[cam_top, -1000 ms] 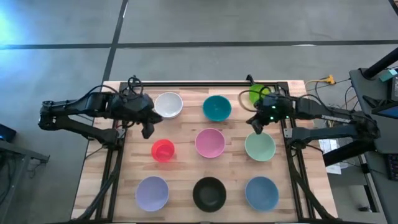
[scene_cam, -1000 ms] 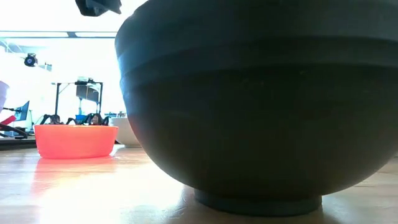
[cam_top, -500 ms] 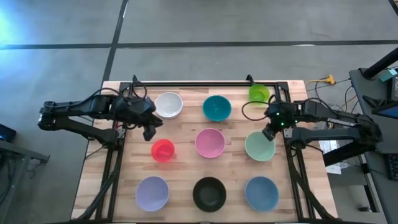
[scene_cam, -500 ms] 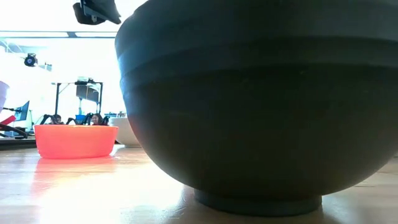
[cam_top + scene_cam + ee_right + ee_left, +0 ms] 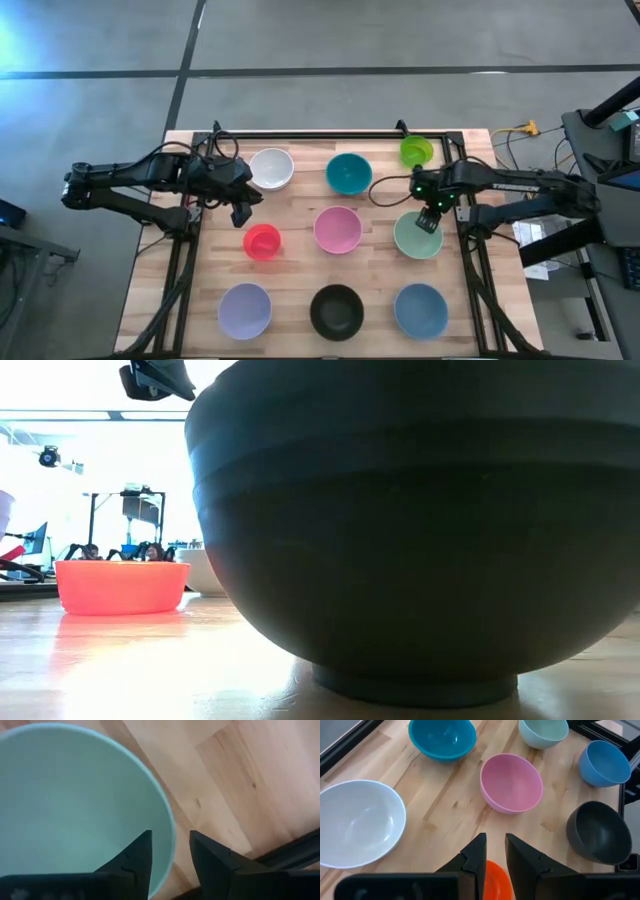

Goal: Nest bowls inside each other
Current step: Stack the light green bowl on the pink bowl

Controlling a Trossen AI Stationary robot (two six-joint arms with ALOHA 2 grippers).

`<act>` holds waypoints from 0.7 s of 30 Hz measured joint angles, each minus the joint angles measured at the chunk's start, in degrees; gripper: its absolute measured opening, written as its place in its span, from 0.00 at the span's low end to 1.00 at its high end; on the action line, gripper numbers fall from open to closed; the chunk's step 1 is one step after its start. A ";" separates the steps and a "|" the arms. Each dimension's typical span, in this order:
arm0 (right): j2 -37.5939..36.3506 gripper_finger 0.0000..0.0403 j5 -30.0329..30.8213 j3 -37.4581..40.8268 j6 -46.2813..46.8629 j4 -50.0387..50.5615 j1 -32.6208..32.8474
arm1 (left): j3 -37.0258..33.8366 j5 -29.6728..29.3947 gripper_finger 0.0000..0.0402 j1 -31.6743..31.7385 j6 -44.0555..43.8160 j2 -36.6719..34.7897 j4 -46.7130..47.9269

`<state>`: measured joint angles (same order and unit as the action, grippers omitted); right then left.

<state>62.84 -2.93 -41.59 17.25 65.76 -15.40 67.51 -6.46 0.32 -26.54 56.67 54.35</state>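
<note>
Fingers parted a little and empty, the right gripper [image 5: 169, 851] straddles the rim of the round mint plastic bowl [image 5: 418, 236] at the table's right edge, one finger inside, one outside: it looks set to pinch. Farther left, the left gripper [image 5: 493, 851] hovers high above the small red plastic bowl [image 5: 262, 241], slightly open, holding nothing.
</note>
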 joint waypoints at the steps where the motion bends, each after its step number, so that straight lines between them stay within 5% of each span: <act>1: 1.07 0.30 0.13 0.00 -0.84 -0.65 -0.02 | 0.00 0.00 0.14 0.00 -0.04 -0.04 -0.05; 7: 6.73 0.24 -1.67 0.00 -3.83 -3.52 -0.02 | 0.00 0.03 0.14 0.00 -0.09 -0.12 -0.11; 14: 10.56 0.04 -5.04 -0.07 -5.82 -4.45 -0.02 | 0.00 0.03 0.14 0.00 -0.07 -0.14 -0.05; 21: 7.79 0.03 -6.13 -4.22 -5.24 -4.67 -0.02 | -0.10 0.05 0.14 0.00 -0.02 -0.20 0.14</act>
<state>70.64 -9.07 -45.81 12.02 61.09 -15.42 67.41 -6.42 0.32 -26.56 56.47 54.49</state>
